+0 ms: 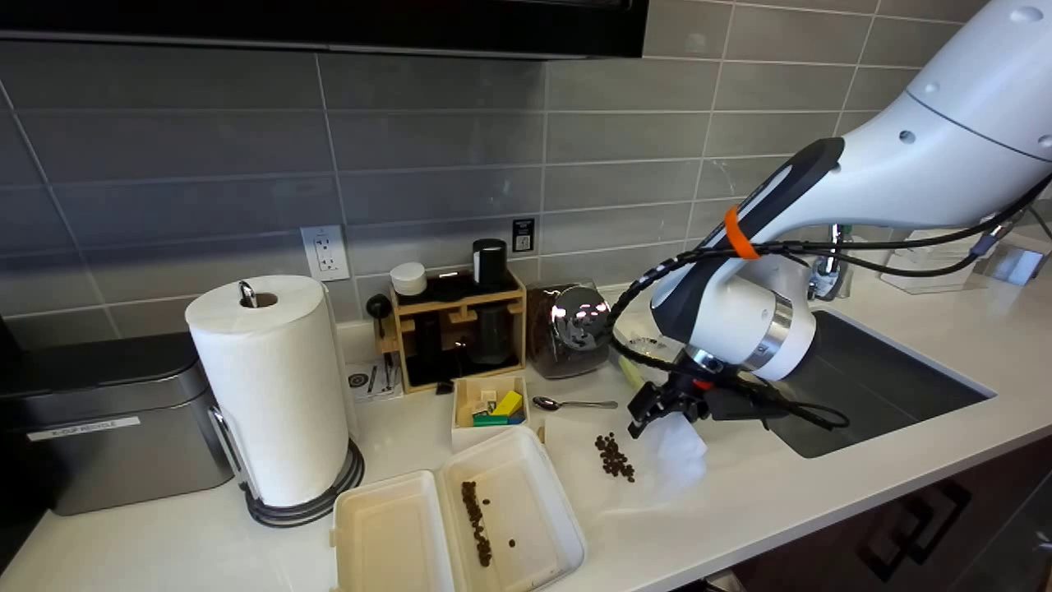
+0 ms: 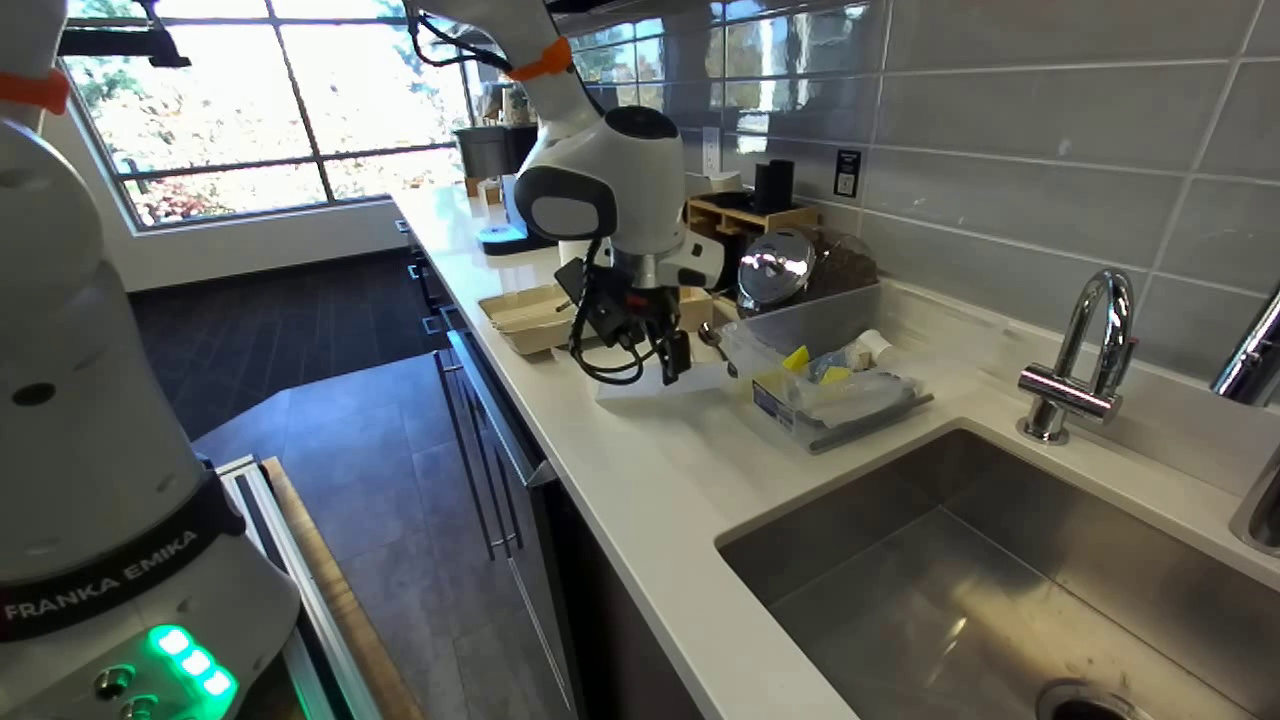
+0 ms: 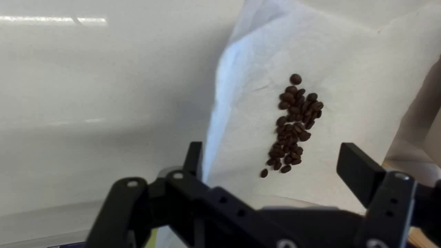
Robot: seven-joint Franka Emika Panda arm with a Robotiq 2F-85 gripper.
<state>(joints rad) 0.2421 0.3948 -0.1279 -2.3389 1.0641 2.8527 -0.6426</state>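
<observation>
My gripper [image 3: 270, 153] is open with nothing between its fingers. It also shows low over the counter in both exterior views [image 1: 649, 411] [image 2: 672, 362]. A pile of dark brown coffee beans [image 3: 291, 131] lies on a white paper sheet [image 3: 358, 89], ahead of and between the fingertips in the wrist view. The pile also shows beside the gripper in an exterior view [image 1: 614, 458]. One edge of the paper is raised beside a finger [image 1: 680, 452]; whether they touch I cannot tell. A metal spoon [image 1: 575, 404] lies near the gripper.
An open takeout container [image 1: 526, 510] with some beans inside lies beside the paper. A small box [image 1: 472, 437] of colored pieces, a glass jar [image 1: 546, 349], a wooden organizer [image 1: 460, 306] and a paper towel roll [image 1: 271, 395] stand behind. A clear bin [image 2: 760, 350] and sink [image 2: 900, 500] are nearby.
</observation>
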